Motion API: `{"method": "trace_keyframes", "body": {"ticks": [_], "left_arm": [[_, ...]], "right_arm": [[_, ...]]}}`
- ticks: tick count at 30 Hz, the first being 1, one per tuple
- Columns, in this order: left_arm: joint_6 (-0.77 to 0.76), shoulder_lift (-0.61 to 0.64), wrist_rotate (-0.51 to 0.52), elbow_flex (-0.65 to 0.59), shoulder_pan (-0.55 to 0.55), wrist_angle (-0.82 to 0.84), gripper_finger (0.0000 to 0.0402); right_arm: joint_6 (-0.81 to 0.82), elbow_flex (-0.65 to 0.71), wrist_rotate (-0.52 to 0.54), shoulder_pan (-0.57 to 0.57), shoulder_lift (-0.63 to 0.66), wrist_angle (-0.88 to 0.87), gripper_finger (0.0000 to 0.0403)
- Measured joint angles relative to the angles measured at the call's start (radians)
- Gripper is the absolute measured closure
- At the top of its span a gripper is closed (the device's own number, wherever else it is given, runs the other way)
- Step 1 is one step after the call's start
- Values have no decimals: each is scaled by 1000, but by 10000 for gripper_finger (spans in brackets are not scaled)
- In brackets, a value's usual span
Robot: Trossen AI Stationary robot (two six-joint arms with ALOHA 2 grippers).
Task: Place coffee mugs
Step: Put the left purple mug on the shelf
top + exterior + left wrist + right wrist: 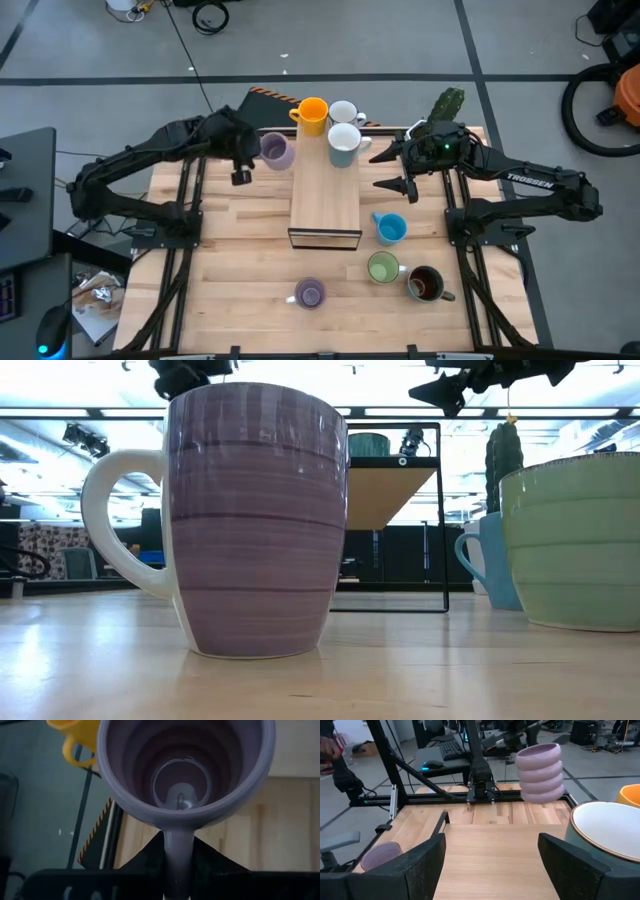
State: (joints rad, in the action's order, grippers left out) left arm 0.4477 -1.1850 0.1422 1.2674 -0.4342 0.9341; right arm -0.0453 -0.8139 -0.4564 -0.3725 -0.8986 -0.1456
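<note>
My left gripper (250,152) is shut on a ribbed purple mug (277,150), held in the air beside the left edge of a wooden riser (325,200). The mug also shows in the right wrist view (540,772). My right gripper (395,168) is open and empty at the riser's right edge, near a white mug with a teal outside (344,143). That mug, an orange mug (312,115) and a white mug (345,112) stand at the riser's far end. A blue mug (390,228), a green mug (383,268), a dark brown mug (425,284) and a second purple mug (310,293) stand on the table. My left gripper pinches the purple mug's handle (178,851) between its two fingers. The fingers come slanting down from the table's left side. The mug is upright, mouth up, and lifted clear of the table (540,795).
A cactus in a pot (447,105) stands at the far right, behind my right arm. The riser's top (325,215) is bare wood toward the near side. In the low view the second purple mug (255,520) and the green mug (575,545) stand close to the near edge.
</note>
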Motion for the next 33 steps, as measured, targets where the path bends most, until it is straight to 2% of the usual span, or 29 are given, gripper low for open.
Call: {"method": "trace_keyframes", "body": {"ticks": [9,23,33], "left_arm": [[92,-97,-159,38,-96,-73,348],[193,-261,-233,215,-119,-19,348],[219,-309,-295,227,-149,-9,348]], "right_arm": [[18,0,19,0,0,0,80],[17,0,53,-3,0,-10,80],[28,0,55,-3,0,-10,80]]}}
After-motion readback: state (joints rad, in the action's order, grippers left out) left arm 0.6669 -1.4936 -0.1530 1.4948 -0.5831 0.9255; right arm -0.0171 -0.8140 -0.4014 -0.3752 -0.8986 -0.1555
